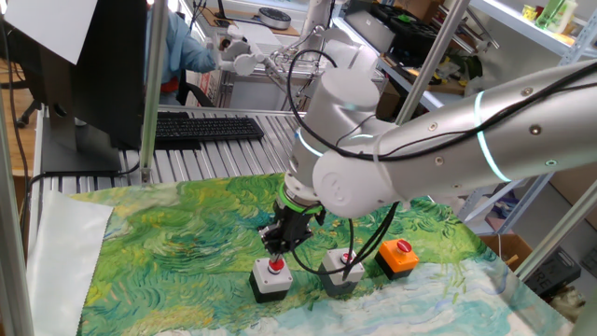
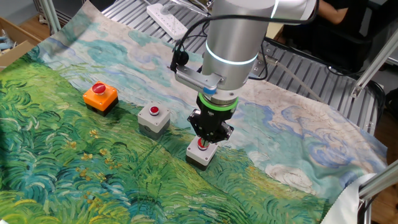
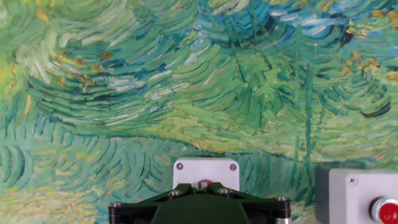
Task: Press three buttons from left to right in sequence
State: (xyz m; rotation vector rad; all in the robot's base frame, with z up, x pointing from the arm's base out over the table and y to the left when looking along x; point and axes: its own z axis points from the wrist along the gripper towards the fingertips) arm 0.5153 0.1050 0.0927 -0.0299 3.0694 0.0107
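Observation:
Three buttons stand in a row on the painted cloth. The left grey button has a red cap. The middle grey button and the orange button stand to its right. My gripper points straight down over the left button's cap, at or just above it, with the fingertips together. In the other fixed view the gripper sits over that same button, with the middle button and the orange button beyond it. The hand view shows the left button under the gripper.
A green and blue painted cloth covers the table. A black keyboard lies on the metal rollers behind it. A white power strip lies at the far edge. A person sits behind the table.

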